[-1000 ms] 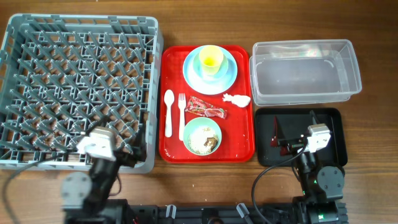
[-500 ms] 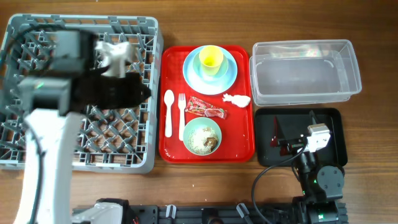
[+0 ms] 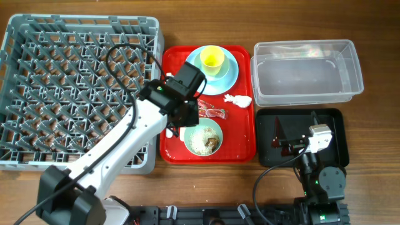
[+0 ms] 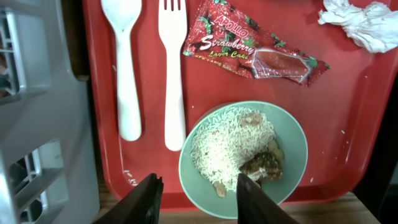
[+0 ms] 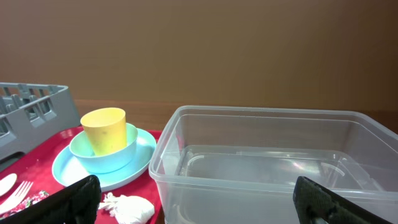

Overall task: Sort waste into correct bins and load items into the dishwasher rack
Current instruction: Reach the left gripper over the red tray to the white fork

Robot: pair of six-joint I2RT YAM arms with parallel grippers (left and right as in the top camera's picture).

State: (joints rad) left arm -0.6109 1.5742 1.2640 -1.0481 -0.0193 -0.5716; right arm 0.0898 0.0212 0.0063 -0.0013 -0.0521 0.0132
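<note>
My left gripper (image 4: 199,202) hangs open over the far rim of the pale green bowl (image 4: 292,149), which holds rice-like crumbs (image 4: 227,146) with brown bits; nothing is between its fingers. Beyond the bowl lie the white spoon (image 4: 124,68), the fork (image 4: 173,74), the red wrapper (image 4: 249,53) and the tissue (image 4: 367,22). From overhead, this gripper (image 3: 180,119) covers most of the cutlery. The yellow cup (image 3: 212,59) stands in the blue bowl (image 5: 118,155) on the blue plate (image 3: 231,75). My right gripper (image 3: 289,145) rests wide open over the black tray (image 3: 331,122).
The grey dishwasher rack (image 3: 81,22) fills the left side. All the dishes and waste sit on the red serving tray (image 3: 244,147). The clear tub (image 3: 306,72) stands right of it, behind the black tray. My left arm crosses the rack's front right corner.
My left arm started over the rack's front right corner, passed over the rack and now hovers above the red tray. Its jaws shut on the way and reopened. The right arm stayed still.
</note>
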